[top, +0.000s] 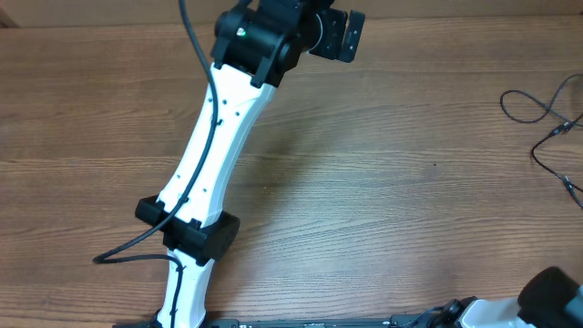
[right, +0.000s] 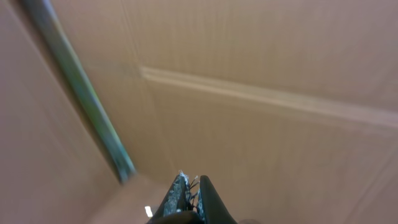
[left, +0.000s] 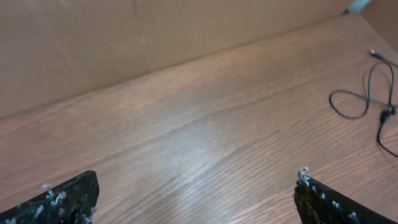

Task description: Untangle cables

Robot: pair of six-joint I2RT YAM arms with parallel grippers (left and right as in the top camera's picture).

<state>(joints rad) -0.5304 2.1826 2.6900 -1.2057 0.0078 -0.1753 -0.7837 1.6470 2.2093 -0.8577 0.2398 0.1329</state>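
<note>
No text, label, brand, number or sign can be read in any view: none on the arm (top: 214, 137), the surface (top: 383, 182), the cables (top: 557, 130) or the cardboard wall (right: 280, 62).

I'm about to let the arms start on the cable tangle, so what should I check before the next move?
1. Left gripper open: ok.
2. Left gripper empty: ok, nothing between its fingers.
3. Cables in the left wrist view: ok, lying on the table at the frame's edge.
4. Left gripper at the cables: not ok, clearly apart from them.
5. Right gripper ready to grasp: not ok, shut and facing a cardboard wall.
6. Where the cords cross: cannot tell, too thin and partly cut off.
</note>
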